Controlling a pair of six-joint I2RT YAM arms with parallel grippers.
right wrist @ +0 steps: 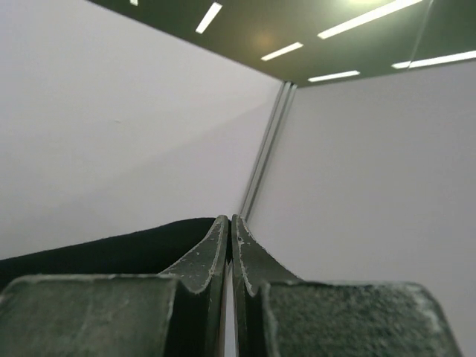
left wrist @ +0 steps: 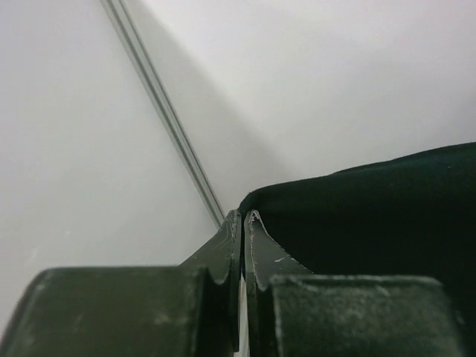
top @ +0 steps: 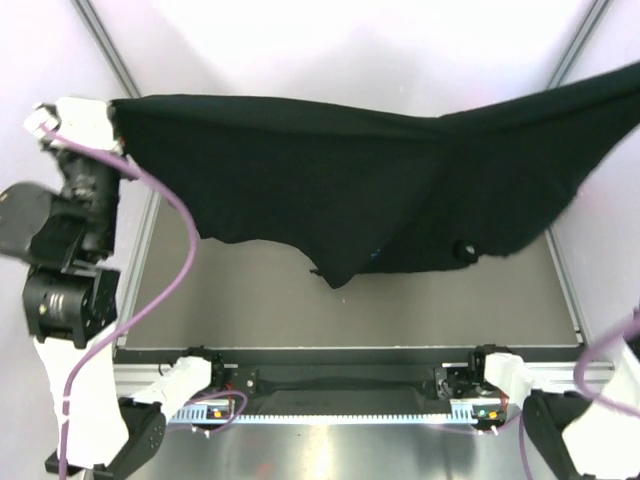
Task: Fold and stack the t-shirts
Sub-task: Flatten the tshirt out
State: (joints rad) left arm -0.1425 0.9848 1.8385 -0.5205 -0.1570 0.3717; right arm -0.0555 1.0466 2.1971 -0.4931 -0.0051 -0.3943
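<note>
- The black t-shirt (top: pixel 330 190) hangs in the air above the table (top: pixel 250 310). It is stretched wide from over the table's left edge to past its right edge, and its lower edge sags to a point over the middle of the table.
- The left gripper (left wrist: pixel 242 223) is raised over the table's far left corner. Its fingers are pressed together on a corner of the shirt, with the cloth coming out right at their tips.
- The right gripper (right wrist: pixel 229 223) is outside the top view, up past the table's right side. Its fingers are also pinched together, with black cloth running into them from the left, so I judge it grips the shirt's other end.
- I judge the task to be at an early stage: the shirt is only lifted and spread out. It has no fold in it and is not laid flat on the table.
- No folded pile shows in any view, so laying down, folding and stacking all remain.
</note>
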